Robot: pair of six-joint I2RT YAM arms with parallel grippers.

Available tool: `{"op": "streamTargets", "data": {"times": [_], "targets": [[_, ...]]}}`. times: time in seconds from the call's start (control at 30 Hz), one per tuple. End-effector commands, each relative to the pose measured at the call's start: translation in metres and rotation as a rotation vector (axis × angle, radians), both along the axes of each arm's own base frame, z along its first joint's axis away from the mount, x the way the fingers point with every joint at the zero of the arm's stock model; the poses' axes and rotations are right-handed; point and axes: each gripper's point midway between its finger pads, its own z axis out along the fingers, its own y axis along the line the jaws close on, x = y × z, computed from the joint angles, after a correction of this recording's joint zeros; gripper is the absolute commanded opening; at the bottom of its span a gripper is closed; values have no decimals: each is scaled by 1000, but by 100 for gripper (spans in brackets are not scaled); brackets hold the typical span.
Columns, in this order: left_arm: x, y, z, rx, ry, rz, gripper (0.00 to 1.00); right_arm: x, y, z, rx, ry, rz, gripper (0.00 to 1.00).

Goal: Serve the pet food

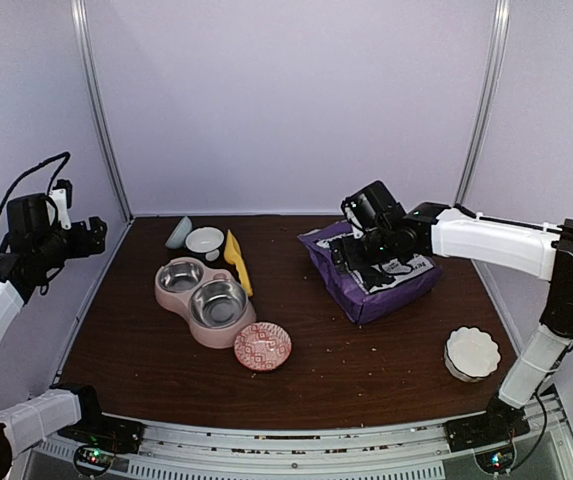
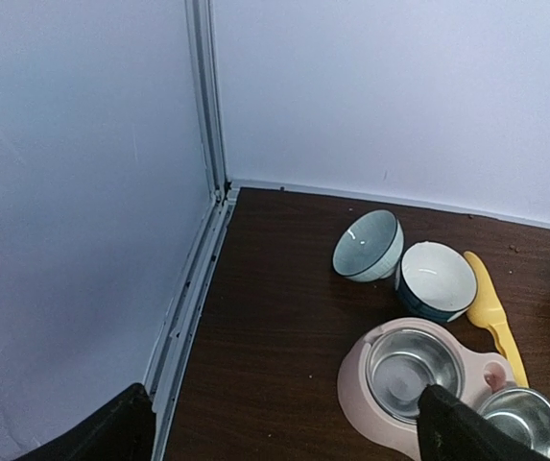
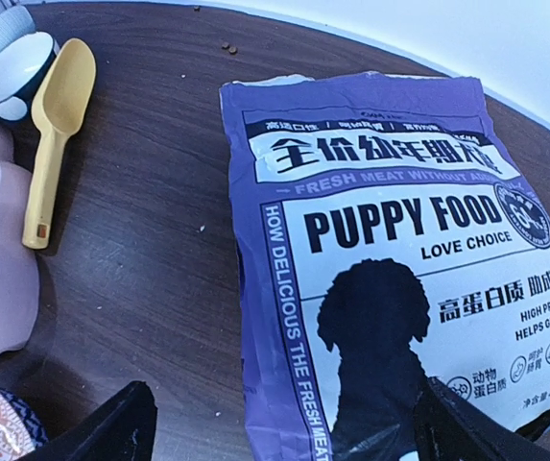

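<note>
Right wrist view: our right jaws hung open over the food bag (image 3: 399,269), flat on the surface (image 3: 140,240); left jaws open too. We needed a square pinch on its edge.

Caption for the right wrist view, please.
Open right claw above the purple puppy food bag; yellow scoop and pink feeder alongside.

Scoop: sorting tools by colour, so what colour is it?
The scoop is yellow, clearest in the right wrist view.
</note>
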Motion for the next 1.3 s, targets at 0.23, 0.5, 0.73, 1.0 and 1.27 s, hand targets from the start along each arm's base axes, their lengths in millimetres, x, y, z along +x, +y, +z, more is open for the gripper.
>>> {"op": "streamTargets", "data": {"times": [0.23, 0.5, 0.73, 1.0, 1.27], "targets": [[0, -11, 19, -33, -45, -54, 98, 49, -4, -39, -410, -106, -171, 88], [6, -16, 15, -42, -29, -84, 98, 54, 1, -57, -451, -96, -127, 45], [13, -18, 5, -49, 4, -101, 98, 43, 9, -65, -412, -79, -34, 0], [10, -24, 10, -60, -19, -132, 98, -27, 29, -59, -338, -98, 212, 0], [3, -27, 19, -50, -73, -150, 98, -129, 27, -76, -278, -50, 330, 0]]}}
